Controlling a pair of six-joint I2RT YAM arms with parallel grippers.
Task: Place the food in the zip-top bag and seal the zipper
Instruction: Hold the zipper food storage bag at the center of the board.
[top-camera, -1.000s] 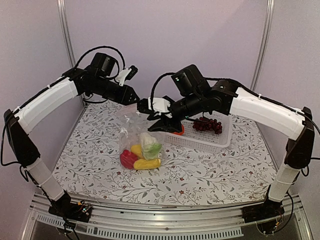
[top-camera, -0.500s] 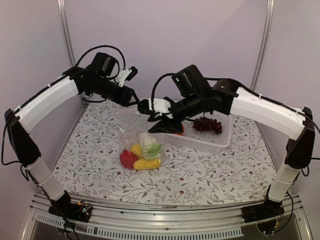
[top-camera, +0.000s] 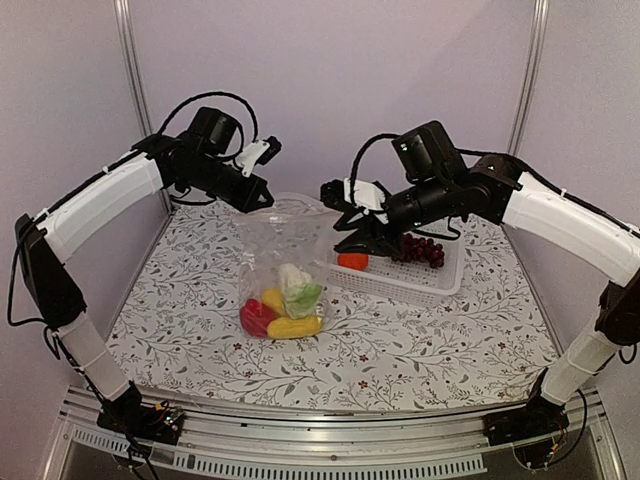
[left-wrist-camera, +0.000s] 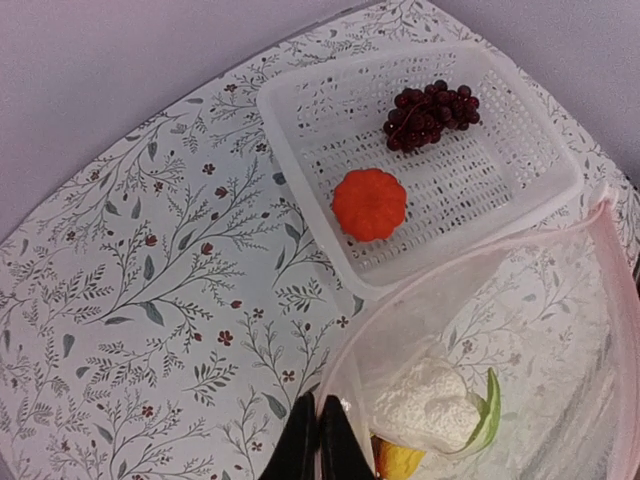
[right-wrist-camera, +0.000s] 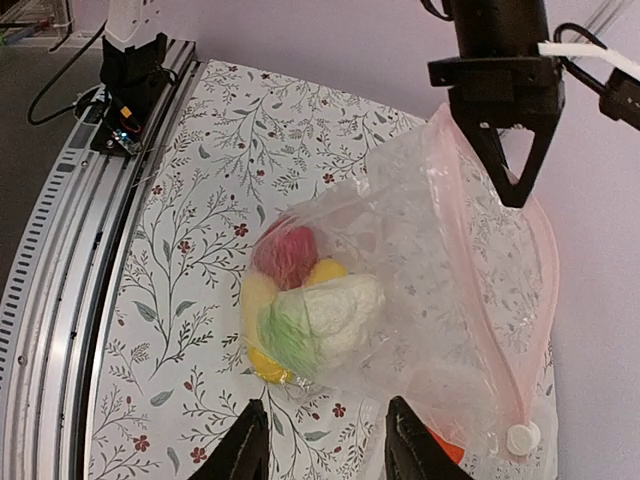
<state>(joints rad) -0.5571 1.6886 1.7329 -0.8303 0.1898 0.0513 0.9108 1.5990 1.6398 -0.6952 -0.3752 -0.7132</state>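
Pinching the mouth edge of the zip-top bag (top-camera: 275, 250) with the left hand (top-camera: 266, 203), closed tight on the plastic and holding it raised just left of the white basket (top-camera: 440, 285). Hovering over the basket's left end with the right hand (top-camera: 352, 236), fingers (right-wrist-camera: 250, 450) partly apart and gripping nothing.

Judging the job roughly half done. Counting four pieces already inside the bag, bunched at its bottom on the surface (top-camera: 180, 300) left of the basket: cauliflower (top-camera: 298, 285), a red piece (top-camera: 255, 318) and two yellow pieces (top-camera: 293, 327). Leaving two unbagged, both lying in the basket: the orange fruit (top-camera: 352, 261) near its left end and the grape bunch (top-camera: 415, 248) toward its far side.

Showing the zipper (right-wrist-camera: 550, 270) unsealed, with the mouth gaping toward the basket and a white slider (right-wrist-camera: 516, 437) sitting at one end of the strip.

Left to do, most likely: lift the orange fruit and the grapes out of the basket, drop both through the open mouth, then press or slide the zipper shut along its whole length.
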